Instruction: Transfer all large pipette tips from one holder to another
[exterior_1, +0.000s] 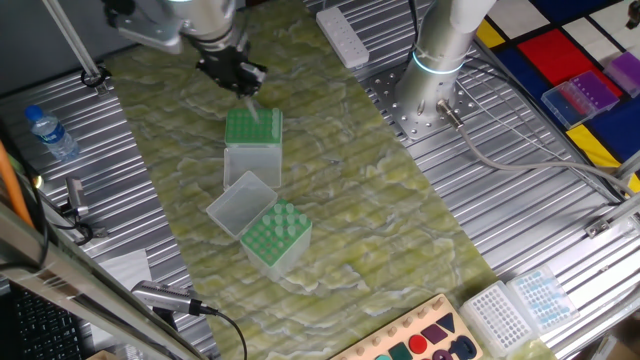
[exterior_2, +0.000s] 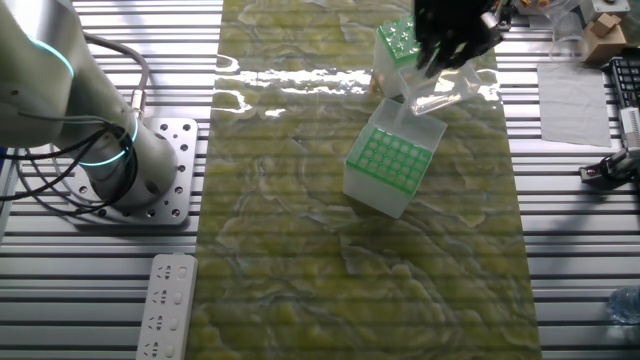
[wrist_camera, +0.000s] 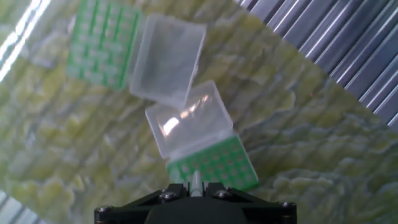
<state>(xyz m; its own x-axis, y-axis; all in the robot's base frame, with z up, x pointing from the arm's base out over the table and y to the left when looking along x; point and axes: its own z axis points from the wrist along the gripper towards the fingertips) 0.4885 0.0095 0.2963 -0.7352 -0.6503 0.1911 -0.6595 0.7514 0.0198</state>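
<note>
Gripping 1 large pipette tip (wrist_camera: 196, 182), the closed gripper (exterior_1: 243, 88) hangs above the far green tip holder (exterior_1: 252, 130); a second holder (exterior_1: 273, 232) stands nearby.

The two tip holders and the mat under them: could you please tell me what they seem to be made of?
Both tip holders look like clear glossy plastic with green racks: the hinged lids show glare. The mat seems a glossy, yellow-green marbled sheet, possibly vinyl, judging by its reflections.
</note>
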